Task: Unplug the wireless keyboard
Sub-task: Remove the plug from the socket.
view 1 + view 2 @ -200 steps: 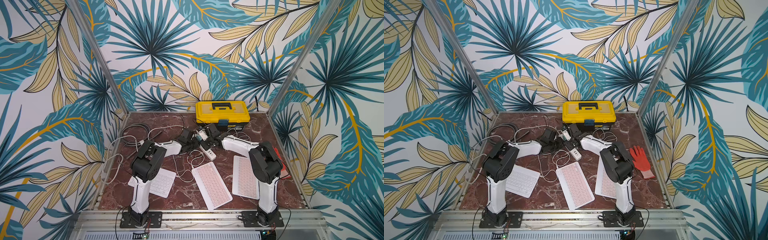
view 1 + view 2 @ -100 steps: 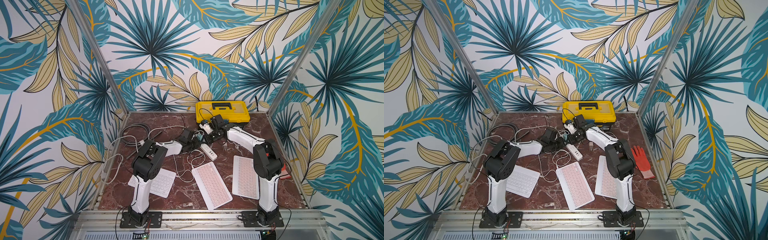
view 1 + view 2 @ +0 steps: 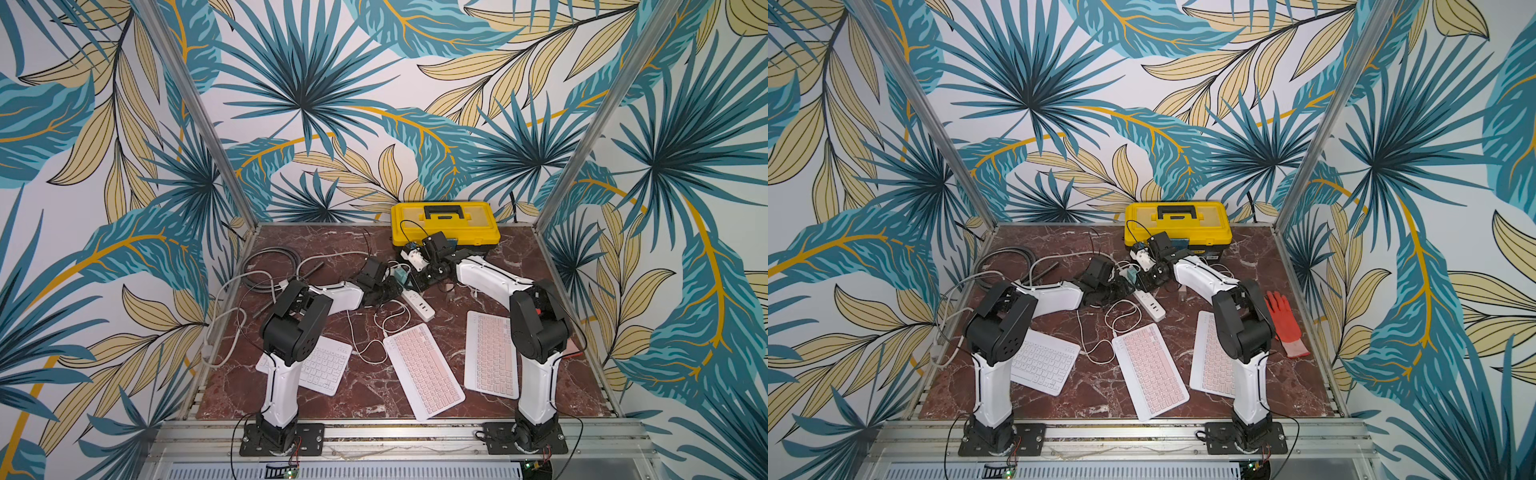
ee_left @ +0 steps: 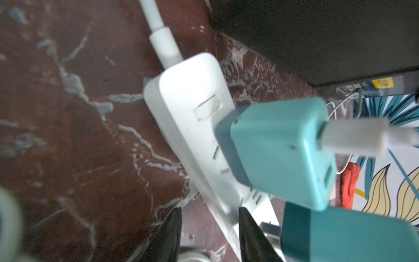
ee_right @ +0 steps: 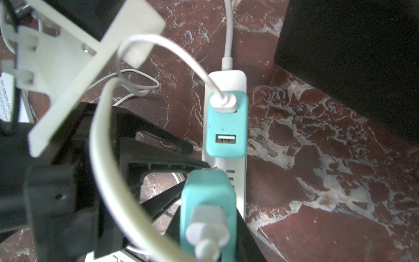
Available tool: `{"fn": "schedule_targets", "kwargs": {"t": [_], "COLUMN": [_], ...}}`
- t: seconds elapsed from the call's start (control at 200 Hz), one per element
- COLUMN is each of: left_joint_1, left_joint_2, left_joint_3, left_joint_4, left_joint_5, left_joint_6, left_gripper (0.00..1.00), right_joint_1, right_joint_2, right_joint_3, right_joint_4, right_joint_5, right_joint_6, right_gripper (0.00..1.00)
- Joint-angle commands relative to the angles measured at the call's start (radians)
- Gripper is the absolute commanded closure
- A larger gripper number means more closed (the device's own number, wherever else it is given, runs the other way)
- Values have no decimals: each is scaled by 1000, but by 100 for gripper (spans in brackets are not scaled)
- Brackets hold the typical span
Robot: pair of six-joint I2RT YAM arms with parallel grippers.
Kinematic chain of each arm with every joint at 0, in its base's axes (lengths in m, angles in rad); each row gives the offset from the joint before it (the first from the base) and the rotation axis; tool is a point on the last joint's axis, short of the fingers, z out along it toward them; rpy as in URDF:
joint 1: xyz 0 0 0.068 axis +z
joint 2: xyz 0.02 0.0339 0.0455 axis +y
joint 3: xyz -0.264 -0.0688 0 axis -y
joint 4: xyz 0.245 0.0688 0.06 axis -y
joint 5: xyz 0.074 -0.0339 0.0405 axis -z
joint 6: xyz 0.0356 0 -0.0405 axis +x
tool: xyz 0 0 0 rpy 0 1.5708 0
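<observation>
Unplugging looked nearly done: the right gripper [image 5: 208,217] was clamped on a rounded teal plastic charger [image 5: 207,192], apparently clear of the glossy white power strip [image 5: 226,79], with its rubbery white cable [image 5: 99,140] arcing away. The left gripper [image 4: 208,238] flanked the strip; whether it pinched, I couldn't tell. The flat pink keyboard [image 3: 424,370] lay mid-table on veined red marble [image 3: 374,390]. Next, I'd guess, the charger needed carrying clear without dragging the strip.

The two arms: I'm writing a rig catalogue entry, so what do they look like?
They match: left arm and right arm have white link shells, bulky black joint housings and black bolted base plates, with thin black cables looping alongside. The left gripper and right gripper are black with tapered fingers.
</observation>
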State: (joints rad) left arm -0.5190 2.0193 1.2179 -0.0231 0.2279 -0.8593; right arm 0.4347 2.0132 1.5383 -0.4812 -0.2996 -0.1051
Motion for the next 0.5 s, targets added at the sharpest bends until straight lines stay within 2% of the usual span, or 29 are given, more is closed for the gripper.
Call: {"fn": "schedule_targets", "kwargs": {"t": [0.0,0.2,0.496], "left_joint_1": [11,23,40], "left_joint_2": [-45,-137,-231], "left_joint_3": [-29,18,5], "left_joint_4": [-169,-167,-166], "left_joint_5": [-15,48,333], "left_joint_6": [45,135,433], "left_gripper": [54,47,44], "right_joint_1": [-21,-53,-119], "right_joint_2": [-51,-102,-168], "right_joint_3": [-35,-95,-117], "right_joint_4": [-19,-23,-129], "right_joint_5": [-5,-97,-282], "right_joint_6": [5,-71,-238], "right_gripper": [85,83,81]}}
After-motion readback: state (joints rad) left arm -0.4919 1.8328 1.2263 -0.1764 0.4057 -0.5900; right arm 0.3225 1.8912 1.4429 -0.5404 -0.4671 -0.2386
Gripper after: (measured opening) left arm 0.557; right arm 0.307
